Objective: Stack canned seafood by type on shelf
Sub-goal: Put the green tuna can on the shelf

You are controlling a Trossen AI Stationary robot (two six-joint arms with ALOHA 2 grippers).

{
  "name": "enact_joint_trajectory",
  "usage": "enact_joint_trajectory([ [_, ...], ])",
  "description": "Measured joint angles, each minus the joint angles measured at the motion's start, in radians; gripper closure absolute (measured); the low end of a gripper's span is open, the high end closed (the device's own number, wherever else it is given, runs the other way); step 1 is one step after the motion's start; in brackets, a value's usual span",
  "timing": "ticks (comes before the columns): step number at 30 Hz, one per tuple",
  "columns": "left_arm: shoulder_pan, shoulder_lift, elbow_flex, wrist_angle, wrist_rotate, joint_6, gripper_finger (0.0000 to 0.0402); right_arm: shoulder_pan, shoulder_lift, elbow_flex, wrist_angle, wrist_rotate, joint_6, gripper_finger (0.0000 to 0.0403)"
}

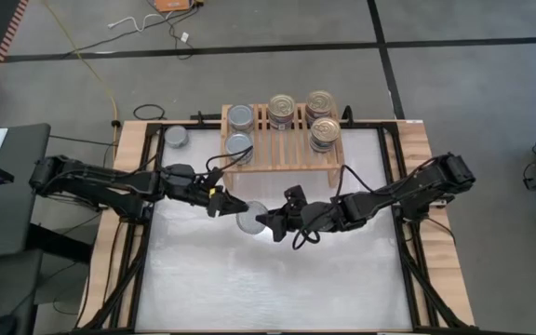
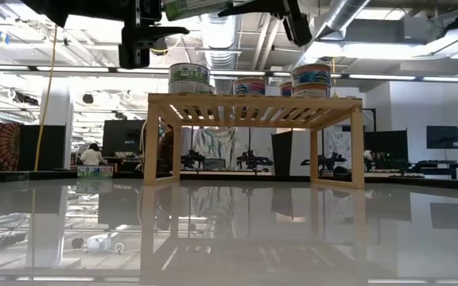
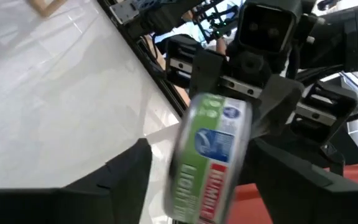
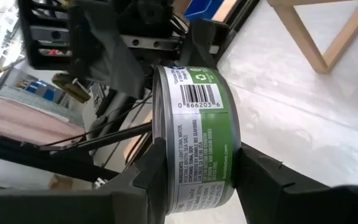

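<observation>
Both arms meet above the middle of the white surface (image 1: 203,288), in front of the shelf (image 1: 282,154). The right end effector (image 4: 194,180) grips a green-labelled can (image 4: 197,140) by its flat ends, fingers closed against it. From above, that can (image 1: 252,219) shows only its silver top between the two arms. The left end effector (image 1: 221,202) sits just beside it; its wrist view shows dark fingers (image 3: 114,180) spread to either side of the blurred can (image 3: 210,155), though contact is hard to judge.

On the shelf stand silver-topped cans (image 1: 239,117) at the left and gold-topped stacks (image 1: 282,108) at the right. One loose can (image 1: 176,138) rests beside the shelf's left leg. The low view cuts both end effectors off at its top edge. Open surface lies in front.
</observation>
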Motion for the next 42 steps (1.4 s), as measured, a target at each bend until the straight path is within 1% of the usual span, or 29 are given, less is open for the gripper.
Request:
enact_joint_trajectory([
  [3,0.001,0.0,0.0,0.0,0.007,0.0,0.0127,0.0,0.0,0.0,-0.011,0.0,0.011,0.0227],
  [7,0.02,-0.029,0.0,-0.019,0.048,0.002,0.0121,0.003,-0.003,0.0,-0.008,0.003,0.018,0.0227],
  [11,0.047,-0.128,0.0,-0.08,0.047,0.019,0.0121,0.012,-0.004,0.0,-0.039,0.009,0.062,0.0227],
  [13,0.057,-0.201,0.0,-0.153,0.039,0.056,0.012,0.019,-0.004,0.0,-0.077,0.012,0.099,0.0227],
  [16,0.053,-0.316,-0.002,-0.288,-0.046,0.118,0.012,0.035,-0.01,0.0,-0.148,0.04,0.167,0.0227],
  [20,0.021,-0.446,-0.01,-0.484,-0.197,0.143,0.012,0.068,-0.068,0.0,-0.338,0.071,0.298,0.0227],
  [23,-0.011,-0.497,-0.01,-0.582,-0.277,0.145,0.012,0.101,-0.138,0.0,-0.492,0.149,0.403,0.0227],
  [28,-0.068,-0.496,-0.01,-0.643,-0.353,0.143,0.012,0.143,-0.229,0.0,-0.726,0.355,0.595,0.0227],
  [30,-0.084,-0.48,-0.01,-0.639,-0.365,0.143,0.012,0.131,-0.24,0.0,-0.767,0.42,0.665,0.0227],
  [32,-0.093,-0.46,-0.011,-0.635,-0.366,0.143,0.012,0.096,-0.237,0.0,-0.774,0.434,0.697,0.0227],
  [36,-0.105,-0.429,-0.011,-0.636,-0.366,0.142,0.012,0.022,-0.194,0.0,-0.754,0.439,0.696,0.0227],
  [42,-0.109,-0.41,-0.011,-0.635,-0.365,0.126,0.012,-0.06,-0.128,0.0,-0.635,0.49,0.692,0.0227],
])
